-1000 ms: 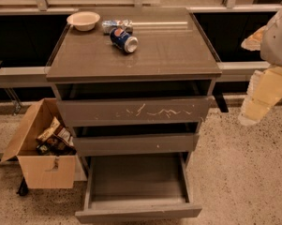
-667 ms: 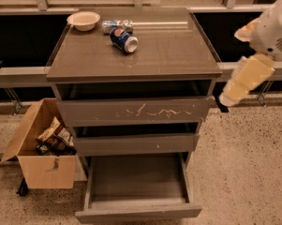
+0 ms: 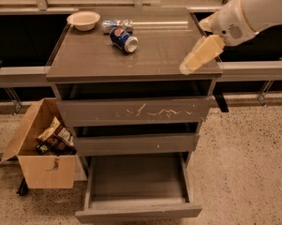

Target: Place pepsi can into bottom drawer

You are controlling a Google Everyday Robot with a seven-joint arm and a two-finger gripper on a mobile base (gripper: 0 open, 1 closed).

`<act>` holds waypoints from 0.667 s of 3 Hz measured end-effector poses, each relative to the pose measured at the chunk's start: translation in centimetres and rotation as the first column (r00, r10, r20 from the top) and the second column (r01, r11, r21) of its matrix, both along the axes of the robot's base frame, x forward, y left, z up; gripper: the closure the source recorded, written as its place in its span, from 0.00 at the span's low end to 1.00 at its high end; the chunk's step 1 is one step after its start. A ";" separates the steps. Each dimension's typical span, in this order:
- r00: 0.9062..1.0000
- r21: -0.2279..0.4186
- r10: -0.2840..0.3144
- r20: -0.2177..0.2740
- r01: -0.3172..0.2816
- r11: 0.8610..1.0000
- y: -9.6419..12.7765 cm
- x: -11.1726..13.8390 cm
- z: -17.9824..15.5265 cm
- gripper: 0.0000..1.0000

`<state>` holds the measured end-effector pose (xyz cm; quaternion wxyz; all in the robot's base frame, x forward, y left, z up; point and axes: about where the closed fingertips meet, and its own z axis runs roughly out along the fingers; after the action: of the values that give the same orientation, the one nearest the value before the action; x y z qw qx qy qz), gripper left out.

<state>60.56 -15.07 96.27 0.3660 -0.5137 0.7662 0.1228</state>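
The pepsi can (image 3: 123, 39) lies on its side on the cabinet top (image 3: 159, 50), toward the back left. It is dark blue with a round logo and silver ends. The bottom drawer (image 3: 138, 179) is pulled out and its inside looks bare. My gripper (image 3: 186, 68) reaches in from the upper right on the white arm and hangs over the right front part of the cabinet top, well to the right of the can.
A silvery can and a white bowl (image 3: 84, 20) sit behind the pepsi can. The scratched top drawer (image 3: 133, 110) and the middle drawer (image 3: 136, 143) are slightly open. A cardboard box (image 3: 42, 146) of snack packets stands on the floor at the left.
My arm and gripper have moved left, from beside the cabinet's right side to over the right front of its top. The can and drawers have not moved.
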 end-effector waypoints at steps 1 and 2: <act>0.998 0.130 0.068 -0.005 -0.067 0.989 3.7 5.1 -2.2 0.00; 0.998 0.130 0.068 -0.005 -0.067 0.989 3.7 5.1 -2.2 0.00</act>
<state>65.66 -11.33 94.09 0.3907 -0.5141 0.7404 0.1868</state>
